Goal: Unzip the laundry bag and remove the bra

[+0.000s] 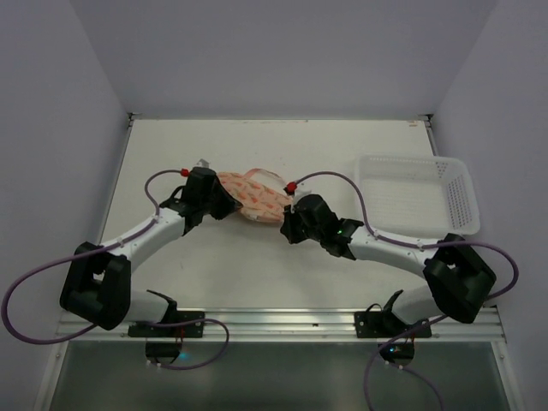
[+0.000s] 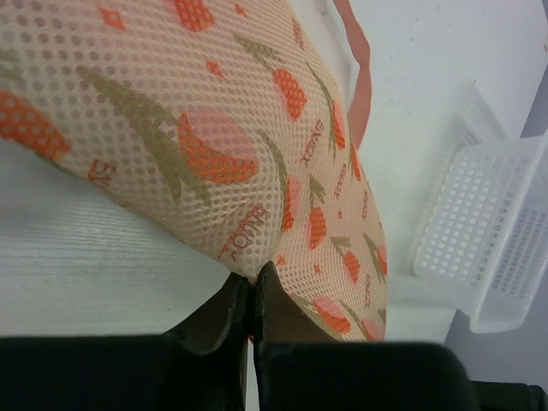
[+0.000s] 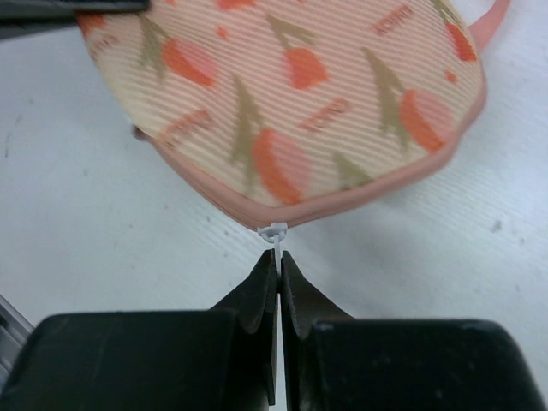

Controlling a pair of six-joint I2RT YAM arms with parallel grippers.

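Two arms flank the laundry bag (image 1: 253,197), which lies mid-desk (image 1: 171,154) with its long axis running roughly from 10 o'clock to 4 o'clock in the top view. At its 9 o'clock end the left fingers (image 2: 224,312) are pressed together on a fold of the printed mesh, and the bag rises away from them toward 12 o'clock. At its 4 o'clock edge the right fingers (image 3: 257,295) pinch a small white zip tag (image 3: 274,233), with the pink-trimmed seam just beyond at 12 o'clock. Judging from this, the coming pull should run along that seam while the left end is anchored.
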